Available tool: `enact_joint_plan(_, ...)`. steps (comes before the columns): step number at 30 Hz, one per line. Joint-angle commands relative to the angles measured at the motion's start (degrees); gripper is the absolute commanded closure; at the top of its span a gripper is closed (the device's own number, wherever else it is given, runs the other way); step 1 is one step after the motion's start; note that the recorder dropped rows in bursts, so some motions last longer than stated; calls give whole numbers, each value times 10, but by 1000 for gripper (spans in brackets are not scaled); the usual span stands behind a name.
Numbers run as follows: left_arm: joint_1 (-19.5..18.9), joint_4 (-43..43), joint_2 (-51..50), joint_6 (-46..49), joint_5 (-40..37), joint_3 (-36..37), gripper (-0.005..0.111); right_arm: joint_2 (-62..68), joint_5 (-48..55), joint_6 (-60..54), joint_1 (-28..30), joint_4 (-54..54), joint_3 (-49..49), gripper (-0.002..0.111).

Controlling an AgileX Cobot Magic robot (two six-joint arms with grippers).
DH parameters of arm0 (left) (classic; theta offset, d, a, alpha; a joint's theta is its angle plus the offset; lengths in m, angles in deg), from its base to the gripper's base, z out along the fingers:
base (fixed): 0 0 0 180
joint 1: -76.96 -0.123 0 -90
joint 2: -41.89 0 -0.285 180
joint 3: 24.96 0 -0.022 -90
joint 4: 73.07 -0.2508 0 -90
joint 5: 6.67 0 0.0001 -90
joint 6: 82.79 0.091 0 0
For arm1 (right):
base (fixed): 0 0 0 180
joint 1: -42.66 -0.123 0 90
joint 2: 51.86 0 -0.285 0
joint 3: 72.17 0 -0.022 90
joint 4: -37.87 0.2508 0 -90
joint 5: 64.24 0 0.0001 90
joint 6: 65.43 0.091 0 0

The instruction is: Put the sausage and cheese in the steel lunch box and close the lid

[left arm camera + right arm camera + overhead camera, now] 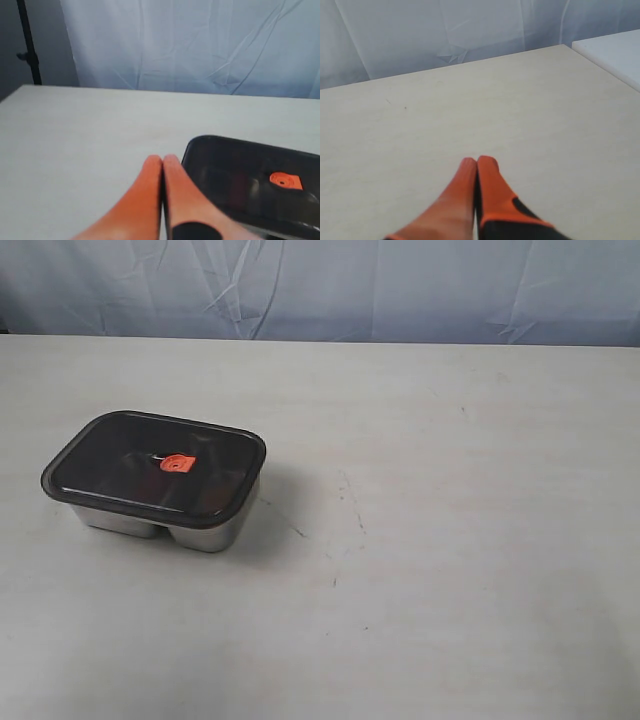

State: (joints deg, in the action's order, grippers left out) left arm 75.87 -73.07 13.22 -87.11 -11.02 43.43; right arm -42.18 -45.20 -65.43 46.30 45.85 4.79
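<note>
Shows the steel lunch box point(215, 530) at about 9 o'clock on the tabletop point(450, 540) in the exterior view, with the dark lid point(110, 465) seated on top and the orange valve point(176, 464) at the lid's middle. Cannot make out anything through the smoky lid. Finds the left tool point(162, 161) with orange fingers pressed together, gripping nothing, tips well above the height of the lid, not touching. Finds the right tool point(477, 162) likewise closed and empty, above bare tabletop. Shows a pale, faintly scuffed tabletop, with creased blue-grey cloth point(400, 285) hanging behind at 12 o'clock and a black stand pole point(27, 45) beside the cloth.
</note>
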Motion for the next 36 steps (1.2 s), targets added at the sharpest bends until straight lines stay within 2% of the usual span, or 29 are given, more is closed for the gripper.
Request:
enact_joint_plan(1,0,20,55,-17,-20,47,107,-4,-5,0,3,0,3,109)
enact_joint_plan(12,0,66,191,4,-146,88,107,-4,-8,0,3,1,3,109)
enact_joint_plan(19,0,80,202,47,-144,88,107,-4,-8,0,3,1,3,109)
enact_joint_plan(24,0,81,209,47,-136,88,107,-4,-8,0,3,1,3,109)
enact_joint_plan(30,0,96,209,47,-86,88,107,-4,-8,0,3,1,3,109)
enact_joint_plan(36,0,96,209,47,-86,88,107,-4,-8,0,3,1,3,109)
